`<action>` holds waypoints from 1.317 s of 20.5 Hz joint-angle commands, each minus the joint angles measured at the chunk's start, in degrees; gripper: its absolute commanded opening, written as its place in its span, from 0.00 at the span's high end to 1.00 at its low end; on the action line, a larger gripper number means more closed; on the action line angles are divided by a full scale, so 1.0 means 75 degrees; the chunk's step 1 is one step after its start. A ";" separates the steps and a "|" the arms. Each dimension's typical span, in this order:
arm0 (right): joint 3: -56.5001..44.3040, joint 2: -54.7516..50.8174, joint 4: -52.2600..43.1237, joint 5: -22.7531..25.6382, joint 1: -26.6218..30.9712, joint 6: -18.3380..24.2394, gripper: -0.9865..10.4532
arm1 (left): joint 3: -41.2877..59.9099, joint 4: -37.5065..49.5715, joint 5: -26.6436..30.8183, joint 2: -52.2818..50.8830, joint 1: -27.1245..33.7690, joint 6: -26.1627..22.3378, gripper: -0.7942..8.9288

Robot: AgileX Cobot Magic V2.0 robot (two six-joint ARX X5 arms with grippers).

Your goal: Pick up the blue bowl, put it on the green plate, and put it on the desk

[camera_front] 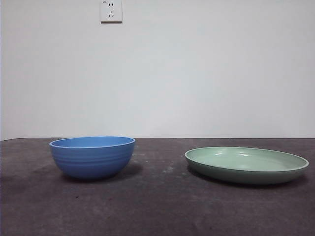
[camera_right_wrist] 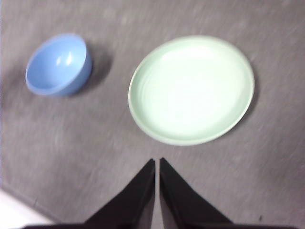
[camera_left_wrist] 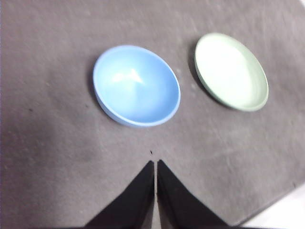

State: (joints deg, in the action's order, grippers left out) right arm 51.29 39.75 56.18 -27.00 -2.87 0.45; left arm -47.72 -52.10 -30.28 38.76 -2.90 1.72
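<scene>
A: Start at the left. What sits there?

B: The blue bowl [camera_front: 92, 156] stands upright on the surface [camera_front: 157, 206], toward the left as the front view shows it, with faint ridges around its outside. It looks empty from above, in both wrist views.

A: And to its right?

B: The green plate [camera_front: 246, 164] lies flat on the same surface, well apart from the bowl, with bare surface between them. It is wider and far shallower than the bowl, and nothing lies in it.

A: How near are they to the edges of the surface?

B: Both sit well in from the back edge, where the surface meets the white wall [camera_front: 197, 73]. A white socket [camera_front: 111, 11] is set high on that wall, above the bowl and a little to its right.

A: The hands?

B: Neither shows in the front view. The left hand [camera_left_wrist: 156, 162] hangs above the surface, its two black jaws pressed together with only a thin slit between them, holding nothing. The bowl [camera_left_wrist: 137, 86] lies nearer to it than the plate [camera_left_wrist: 231, 71] does.

A: And the right one?

B: The right hand [camera_right_wrist: 157, 160] is the same: jaws closed on each other, nothing held, up above the surface. The plate [camera_right_wrist: 191, 89] lies just beyond its tips, the bowl [camera_right_wrist: 58, 65] farther off to one side.
</scene>
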 commanded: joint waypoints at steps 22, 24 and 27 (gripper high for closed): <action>0.0137 0.0184 0.0262 -0.0003 -0.0402 0.0335 0.56 | -0.0233 0.0204 0.0052 0.0414 -0.0326 -0.0105 0.53; 0.0137 0.0184 0.0259 0.0000 -0.0402 0.0335 0.56 | -0.0376 0.0414 0.0207 0.0731 -0.0458 -0.0035 0.53; 0.0137 0.0184 0.0259 0.0000 -0.0402 0.0335 0.56 | -0.0851 0.0740 0.0659 0.1457 -0.0755 0.0239 0.53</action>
State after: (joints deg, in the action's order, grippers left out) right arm 51.29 40.91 58.48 -26.96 -5.67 2.79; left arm -53.04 -47.31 -25.43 49.10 -8.51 2.59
